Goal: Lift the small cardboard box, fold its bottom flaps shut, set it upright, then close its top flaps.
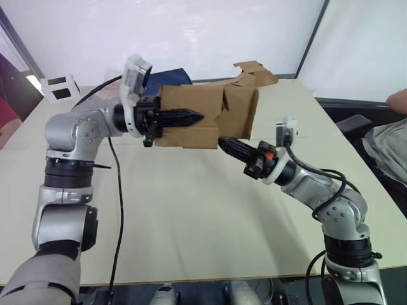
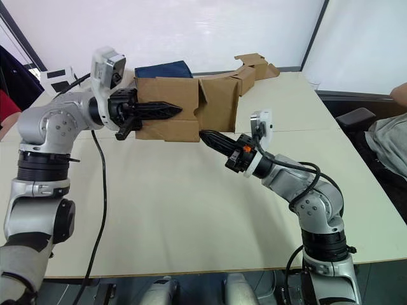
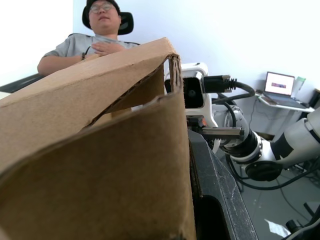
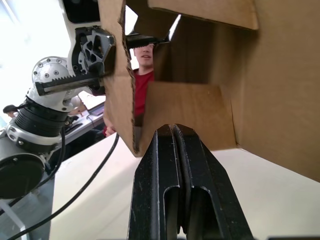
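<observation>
Silver jointed arms, black cables, white wrist cameras, black two-finger tools, orange right-wrist accent.

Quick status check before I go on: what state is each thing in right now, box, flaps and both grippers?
small cardboard box: lifted off the table, lying on its side, held by the left gripper.
flaps at its right end: open, not folded shut.
left gripper: shut on the box wall.
right gripper: fingers together, tip at the box's lower right edge, holding nothing.
table: bare beneath the box.

Left hand (image 2: 166,110) holds box (image 2: 184,108) aloft; right hand (image 2: 206,135) beneath.
</observation>
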Motion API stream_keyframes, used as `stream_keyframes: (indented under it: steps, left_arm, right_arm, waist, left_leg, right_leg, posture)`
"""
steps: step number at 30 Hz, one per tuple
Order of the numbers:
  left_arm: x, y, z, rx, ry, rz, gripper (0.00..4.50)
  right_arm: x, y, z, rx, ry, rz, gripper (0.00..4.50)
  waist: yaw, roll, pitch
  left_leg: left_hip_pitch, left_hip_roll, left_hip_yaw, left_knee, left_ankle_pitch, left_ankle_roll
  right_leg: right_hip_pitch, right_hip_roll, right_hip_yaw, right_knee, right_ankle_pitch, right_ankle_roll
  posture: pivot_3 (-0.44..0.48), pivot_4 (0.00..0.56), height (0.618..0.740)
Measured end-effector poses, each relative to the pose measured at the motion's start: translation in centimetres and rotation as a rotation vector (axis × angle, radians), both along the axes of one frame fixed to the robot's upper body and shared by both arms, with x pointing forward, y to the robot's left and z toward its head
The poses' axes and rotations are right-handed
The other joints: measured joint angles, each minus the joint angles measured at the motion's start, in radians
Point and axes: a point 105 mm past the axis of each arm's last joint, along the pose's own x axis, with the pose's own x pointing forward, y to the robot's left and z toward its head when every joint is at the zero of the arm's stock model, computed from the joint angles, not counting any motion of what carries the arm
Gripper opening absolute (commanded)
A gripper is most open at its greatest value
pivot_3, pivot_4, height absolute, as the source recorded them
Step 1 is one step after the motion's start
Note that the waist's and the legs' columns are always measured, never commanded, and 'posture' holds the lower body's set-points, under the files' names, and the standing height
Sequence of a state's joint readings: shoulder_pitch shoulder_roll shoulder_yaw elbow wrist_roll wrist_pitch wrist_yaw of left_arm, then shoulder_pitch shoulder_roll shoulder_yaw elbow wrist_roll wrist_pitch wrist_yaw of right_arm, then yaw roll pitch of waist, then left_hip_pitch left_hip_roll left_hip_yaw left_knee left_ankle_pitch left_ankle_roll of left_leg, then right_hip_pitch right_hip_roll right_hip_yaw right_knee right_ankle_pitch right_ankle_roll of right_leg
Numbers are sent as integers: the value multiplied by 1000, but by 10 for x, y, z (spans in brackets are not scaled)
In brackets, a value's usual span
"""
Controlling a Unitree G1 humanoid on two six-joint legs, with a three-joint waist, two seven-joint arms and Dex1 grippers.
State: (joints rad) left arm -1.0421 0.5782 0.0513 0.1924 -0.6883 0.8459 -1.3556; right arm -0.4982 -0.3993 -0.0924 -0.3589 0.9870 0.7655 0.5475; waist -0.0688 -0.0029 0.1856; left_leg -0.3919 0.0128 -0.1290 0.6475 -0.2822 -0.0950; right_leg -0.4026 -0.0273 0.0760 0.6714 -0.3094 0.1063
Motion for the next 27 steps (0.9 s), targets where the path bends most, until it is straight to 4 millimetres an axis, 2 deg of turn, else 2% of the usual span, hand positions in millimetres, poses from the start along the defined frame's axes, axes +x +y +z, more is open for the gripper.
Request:
stream_keyframes:
  steps: [9, 13, 18, 21, 24, 27]
  left_arm:
    - [1, 0, -3, 0, 8, 11, 0]
    - [1, 1, -3, 1, 6, 13, 0]
    - [1, 1, -2, 2, 2, 17, 0]
    - [2, 2, -3, 0, 2, 19, 0]
    - [3, 2, -3, -3, 4, 19, 0]
    - [3, 2, -3, -10, 1, 18, 0]
  right_arm:
    - [-1, 8, 6, 0, -17, 29, 20]
    - [-2, 0, 9, -24, -29, 10, 20]
    - [-9, -31, 23, -23, -37, -15, 20]
    - [-13, -51, 40, 53, -35, -20, 20]
    - [1, -79, 52, 176, -13, -114, 20]
    - [26, -100, 44, 176, -4, -288, 20]
  waist:
    - [0, 0, 0]
    - [1, 0, 0]
    - [1, 0, 0]
    - [0, 0, 0]
    - [0, 0, 0]
    - [-1, 0, 0]
  left_leg:
    - [0, 0, 0, 0, 0, 0]
    - [0, 0, 0, 0, 0, 0]
    - [0, 0, 0, 0, 0, 0]
    - [0, 0, 0, 0, 0, 0]
    - [0, 0, 0, 0, 0, 0]
    - [0, 0, 1, 0, 0, 0]
  right_leg:
    - [0, 0, 0, 0, 0, 0]
    - [0, 0, 0, 0, 0, 0]
    - [0, 0, 0, 0, 0, 0]
    - [0, 0, 0, 0, 0, 0]
    - [0, 0, 0, 0, 0, 0]
    - [0, 0, 0, 0, 0, 0]
  posture:
    - [0, 150, 740]
    - [0, 150, 740]
    - [0, 150, 740]
    - [0, 150, 740]
    - [0, 150, 740]
    - [0, 150, 740]
